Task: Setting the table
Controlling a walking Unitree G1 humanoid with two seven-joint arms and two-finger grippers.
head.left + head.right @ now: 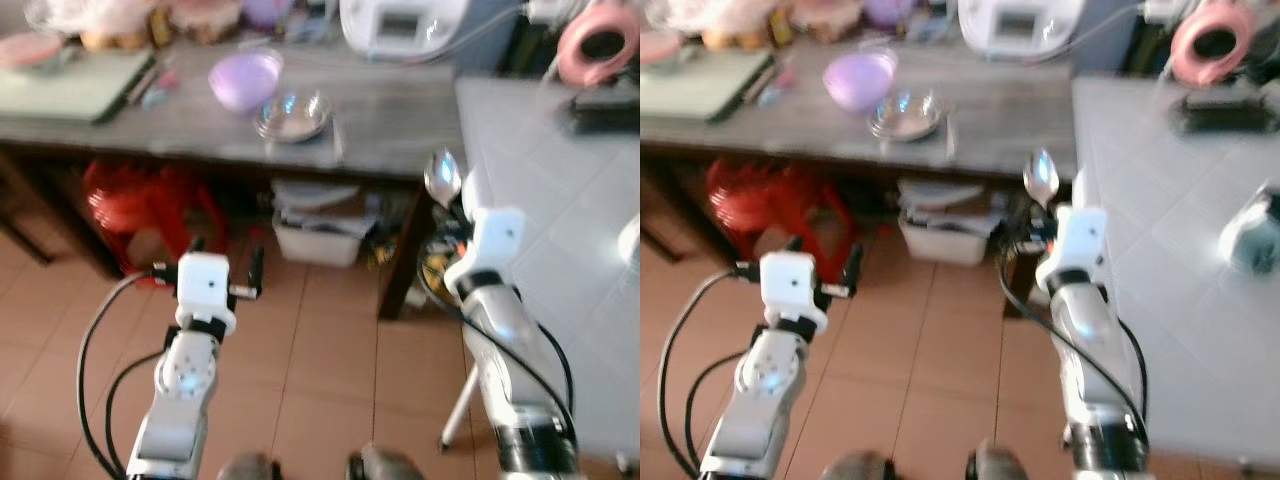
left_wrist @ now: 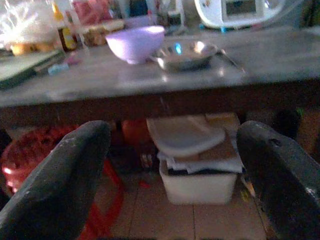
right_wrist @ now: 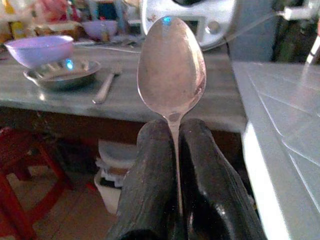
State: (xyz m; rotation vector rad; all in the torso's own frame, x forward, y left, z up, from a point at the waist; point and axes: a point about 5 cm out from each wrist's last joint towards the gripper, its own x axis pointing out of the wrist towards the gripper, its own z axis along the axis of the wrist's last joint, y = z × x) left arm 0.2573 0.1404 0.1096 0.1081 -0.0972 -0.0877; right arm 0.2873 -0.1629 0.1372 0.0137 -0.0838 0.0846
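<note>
My black right gripper (image 3: 176,165) pinches a silver spoon (image 3: 171,70); ahead, a lilac bowl (image 1: 245,80) on the grey-streaked desk (image 1: 390,120), terracotta floor tiles (image 1: 310,380) below.

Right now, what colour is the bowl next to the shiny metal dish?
The bowl is light purple. It shows best in the left wrist view, touching the metal dish.

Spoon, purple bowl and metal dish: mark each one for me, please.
spoon (image 3: 171,70): right wrist view, middle of its bowl, above the shut fingers.
purple bowl (image 1: 244,82): left eye view, inside of the bowl.
metal dish (image 1: 291,115): left eye view, its shiny middle, beside the purple bowl.
</note>
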